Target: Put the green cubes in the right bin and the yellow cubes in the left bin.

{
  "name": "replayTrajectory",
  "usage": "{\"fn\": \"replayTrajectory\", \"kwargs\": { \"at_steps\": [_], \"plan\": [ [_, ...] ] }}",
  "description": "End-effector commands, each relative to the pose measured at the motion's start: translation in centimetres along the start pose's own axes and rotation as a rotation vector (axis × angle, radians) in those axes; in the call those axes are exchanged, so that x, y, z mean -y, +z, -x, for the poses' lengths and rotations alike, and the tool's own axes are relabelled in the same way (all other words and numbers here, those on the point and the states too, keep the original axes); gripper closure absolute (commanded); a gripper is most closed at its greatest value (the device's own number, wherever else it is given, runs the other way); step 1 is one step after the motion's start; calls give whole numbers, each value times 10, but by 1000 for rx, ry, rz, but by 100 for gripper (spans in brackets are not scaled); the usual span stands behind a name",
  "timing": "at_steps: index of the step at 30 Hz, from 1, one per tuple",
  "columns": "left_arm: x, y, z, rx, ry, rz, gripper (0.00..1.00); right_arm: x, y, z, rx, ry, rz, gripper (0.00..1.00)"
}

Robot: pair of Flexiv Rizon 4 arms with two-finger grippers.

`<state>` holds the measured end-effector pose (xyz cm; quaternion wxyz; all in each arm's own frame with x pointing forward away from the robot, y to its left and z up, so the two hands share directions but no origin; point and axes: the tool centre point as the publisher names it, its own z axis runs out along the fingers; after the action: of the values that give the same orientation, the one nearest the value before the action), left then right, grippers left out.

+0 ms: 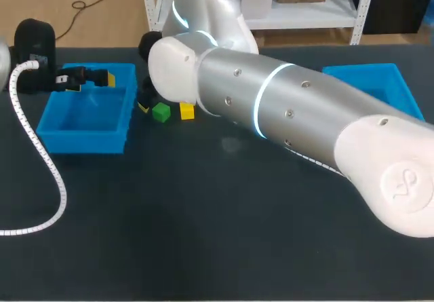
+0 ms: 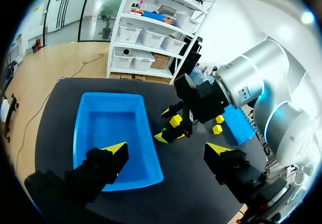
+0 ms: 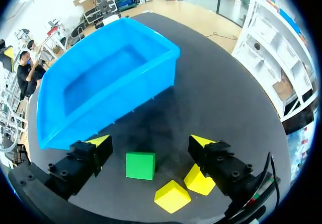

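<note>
On the table [image 1: 203, 248]: a matte black top with two open bins well apart and loose cubes near the left one.
Left bin [image 1: 85, 141]: smooth bright-blue plastic, rectangular, with sloping walls.
Right bin [image 1: 400, 85]: the same blue plastic, partly hidden behind the right arm.
Green cube [image 3: 140, 165]: sharp-edged and matte. It lies flat on the table just outside the left bin's wall, in the gap between the right gripper's fingers, and neither finger touches it.
Yellow cubes: one yellow cube [image 3: 172, 196] and a second yellow cube [image 3: 199, 179] lie just beside each other, next to the green cube.
Right gripper [image 3: 149, 139]: black blocky fingers with yellow wedge tips, spread wide and holding nothing.
Left gripper [image 2: 166, 147]: hangs over the left bin's edge with its fingers wide apart and nothing in its grasp.
Right arm [image 1: 285, 112]: a smooth white and silver tube with a lit ring. It crosses from the right toward the left bin and covers the table's middle.
Further off: small yellow shapes [image 2: 217, 129] beside the right bin are probably more cubes, but they are too small to be sure.
Cable [image 1: 41, 159]: white and spiral-wrapped, curving over the table's left side.
</note>
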<state>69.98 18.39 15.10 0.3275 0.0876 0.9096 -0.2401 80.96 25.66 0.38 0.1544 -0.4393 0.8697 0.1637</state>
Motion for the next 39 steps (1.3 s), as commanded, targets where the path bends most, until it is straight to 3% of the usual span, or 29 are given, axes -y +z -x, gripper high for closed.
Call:
{"fn": "replayTrajectory", "kwargs": {
  "at_steps": [1, 19, 26, 39],
  "plan": [
    [-1, 0, -1, 5, 1, -6, 0, 2, 4, 6, -529, -3, 3, 0],
    [-1, 0, -1, 5, 1, -6, 0, -5, 8, -5, -807, -66, -133, 0],
    [-1, 0, -1, 5, 1, -6, 0, -9, 10, -4, -869, -91, -146, 0],
    [-1, 0, -1, 5, 1, -6, 0, -5, 13, -23, -938, -41, -134, 0]
  ]
}}
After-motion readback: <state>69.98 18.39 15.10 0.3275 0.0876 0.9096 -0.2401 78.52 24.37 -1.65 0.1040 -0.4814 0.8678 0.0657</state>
